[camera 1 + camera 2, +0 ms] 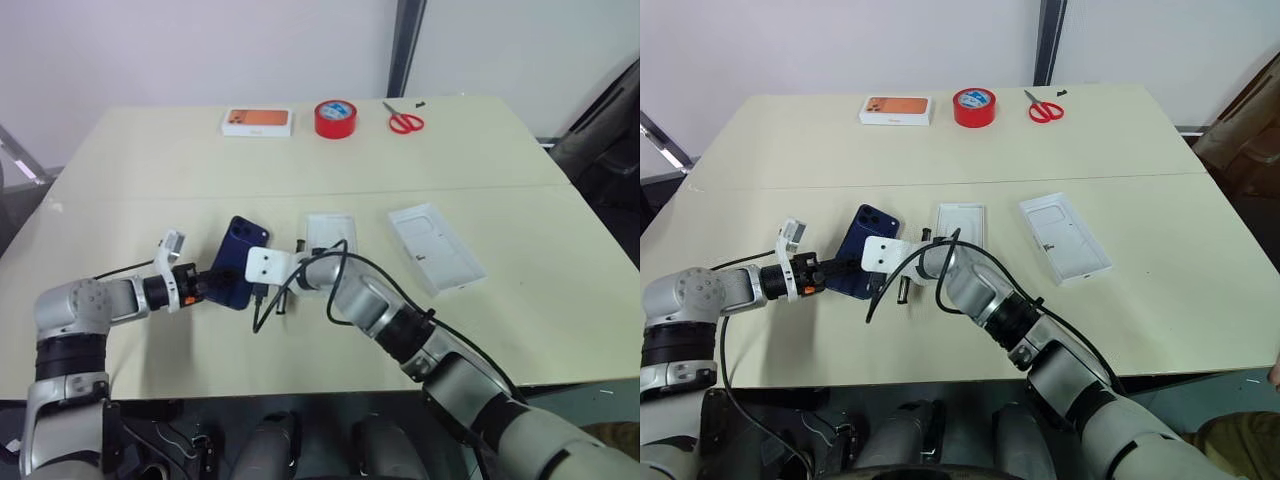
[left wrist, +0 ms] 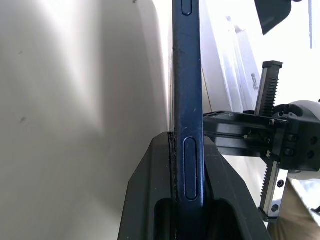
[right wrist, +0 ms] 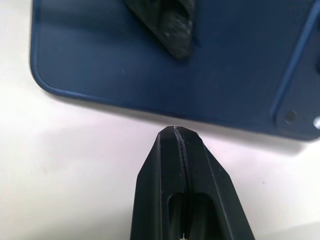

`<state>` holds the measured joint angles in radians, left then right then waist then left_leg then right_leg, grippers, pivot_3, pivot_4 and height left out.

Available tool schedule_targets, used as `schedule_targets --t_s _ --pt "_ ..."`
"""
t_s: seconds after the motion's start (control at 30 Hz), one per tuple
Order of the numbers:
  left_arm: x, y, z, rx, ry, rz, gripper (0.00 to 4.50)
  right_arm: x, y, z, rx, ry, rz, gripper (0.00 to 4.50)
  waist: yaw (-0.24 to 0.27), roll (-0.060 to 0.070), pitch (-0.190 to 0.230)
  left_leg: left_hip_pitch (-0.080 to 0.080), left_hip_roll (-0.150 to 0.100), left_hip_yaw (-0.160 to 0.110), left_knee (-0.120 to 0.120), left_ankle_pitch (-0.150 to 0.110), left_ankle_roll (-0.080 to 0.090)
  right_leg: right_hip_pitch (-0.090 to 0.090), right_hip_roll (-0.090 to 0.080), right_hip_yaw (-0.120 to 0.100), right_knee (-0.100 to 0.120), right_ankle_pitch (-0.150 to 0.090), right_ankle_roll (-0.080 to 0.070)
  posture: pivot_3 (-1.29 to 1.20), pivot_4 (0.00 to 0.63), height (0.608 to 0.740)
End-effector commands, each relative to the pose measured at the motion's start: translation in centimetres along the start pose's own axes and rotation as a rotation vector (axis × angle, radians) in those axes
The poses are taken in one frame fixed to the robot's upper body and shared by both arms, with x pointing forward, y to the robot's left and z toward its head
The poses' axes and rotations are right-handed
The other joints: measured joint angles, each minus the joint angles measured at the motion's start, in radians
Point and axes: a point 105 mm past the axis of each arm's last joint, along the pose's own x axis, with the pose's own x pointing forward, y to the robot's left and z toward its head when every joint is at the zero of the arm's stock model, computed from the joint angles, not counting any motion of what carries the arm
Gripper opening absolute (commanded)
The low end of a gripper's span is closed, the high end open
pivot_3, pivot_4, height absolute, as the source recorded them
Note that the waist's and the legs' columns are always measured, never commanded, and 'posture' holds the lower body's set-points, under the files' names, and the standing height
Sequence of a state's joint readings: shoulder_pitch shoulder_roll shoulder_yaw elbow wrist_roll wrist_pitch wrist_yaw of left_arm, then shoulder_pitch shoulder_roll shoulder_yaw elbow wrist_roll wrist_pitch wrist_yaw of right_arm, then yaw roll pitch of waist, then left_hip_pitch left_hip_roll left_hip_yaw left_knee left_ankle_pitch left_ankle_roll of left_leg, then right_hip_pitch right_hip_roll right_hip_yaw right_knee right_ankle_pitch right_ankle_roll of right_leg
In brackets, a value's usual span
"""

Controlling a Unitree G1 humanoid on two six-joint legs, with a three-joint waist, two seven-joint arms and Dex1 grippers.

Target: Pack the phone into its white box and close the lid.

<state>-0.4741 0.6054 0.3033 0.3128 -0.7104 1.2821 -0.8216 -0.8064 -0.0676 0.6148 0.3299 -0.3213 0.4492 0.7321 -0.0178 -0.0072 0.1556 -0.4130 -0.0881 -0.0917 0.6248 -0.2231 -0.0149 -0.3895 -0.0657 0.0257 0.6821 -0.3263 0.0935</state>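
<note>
Starting at the left, the left gripper (image 1: 203,287) has its jaws clamped on the left long side of the phone (image 1: 238,262), pinching it front and back; the left wrist view looks straight along the phone's thin edge running out from between the black pads. The phone's long axis points away from the robot and slightly right, camera cluster at the far end, and it looks tilted up off the table (image 1: 180,170) rather than lying flat. Next across, the right gripper (image 3: 174,131) sits just beside the phone's right edge with its jaws pressed together on nothing, tip close to the dark blue back. Right of that lies the white box (image 1: 330,232), open, long axis roughly parallel to the phone's and just beyond the right wrist. Further right still, the lid (image 1: 436,246) rests well apart from the box. So the box lies to the phone's right, and the left arm, which holds it, must carry it across past the right arm
</note>
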Motion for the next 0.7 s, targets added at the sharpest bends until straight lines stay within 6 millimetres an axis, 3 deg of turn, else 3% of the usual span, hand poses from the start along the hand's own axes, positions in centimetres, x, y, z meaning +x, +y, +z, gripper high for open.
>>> schedule_targets --t_s 0.03,0.17,0.3,0.4,0.57,0.7 --pt "-0.2 1.0 -1.5 -0.071 0.036 0.04 0.13 -0.9 -1.1 1.2 0.026 -0.073 -0.037 0.0 -0.002 0.0 0.0 0.0 0.0 0.0 0.0 0.0 0.0 0.0 0.0 0.0 0.0 0.0 0.0 0.0 0.15 0.734" --pt "-0.4 0.7 -0.9 -0.072 -0.006 0.02 0.13 -1.5 -1.7 1.3 0.046 -0.108 -0.064 0.0 -0.003 0.0 0.0 0.0 0.0 0.0 -0.002 0.0 0.0 -0.001 0.0 0.0 0.0 0.0 0.0 0.0 0.15 0.734" --pt "-1.3 -0.2 0.8 -0.112 -0.126 -0.062 0.13 -4.0 -2.4 3.1 0.229 -0.31 -0.009 0.0 -0.002 -0.002 0.001 0.0 0.0 0.0 -0.002 0.002 -0.003 -0.001 0.0 0.0 -0.001 0.0 0.0 0.0 0.15 0.734" --pt "-1.6 -1.1 1.6 -0.079 -0.22 -0.113 0.0 -6.9 -2.6 3.3 0.304 -0.431 0.05 0.81 0.001 -0.005 0.003 -0.001 0.001 0.0 -0.002 0.0 0.0 -0.001 0.0 0.0 -0.001 0.0 0.0 0.0 0.15 0.734" --pt "-1.0 -2.4 1.7 -0.104 -0.247 -0.167 0.0 -9.5 -1.7 0.0 0.225 -0.363 0.124 3.21 0.005 -0.007 0.004 -0.003 0.0 0.0 -0.001 -0.001 0.001 -0.002 0.0 0.0 -0.001 0.0 0.0 0.0 0.15 0.734" --pt "-0.2 -3.3 1.8 -0.103 -0.265 -0.193 0.0 -11.3 -0.6 -2.6 0.172 -0.304 0.19 3.21 0.003 -0.008 0.005 -0.005 0.001 0.0 -0.001 -0.001 0.001 -0.001 0.0 0.0 -0.002 0.0 0.0 0.0 0.15 0.734"
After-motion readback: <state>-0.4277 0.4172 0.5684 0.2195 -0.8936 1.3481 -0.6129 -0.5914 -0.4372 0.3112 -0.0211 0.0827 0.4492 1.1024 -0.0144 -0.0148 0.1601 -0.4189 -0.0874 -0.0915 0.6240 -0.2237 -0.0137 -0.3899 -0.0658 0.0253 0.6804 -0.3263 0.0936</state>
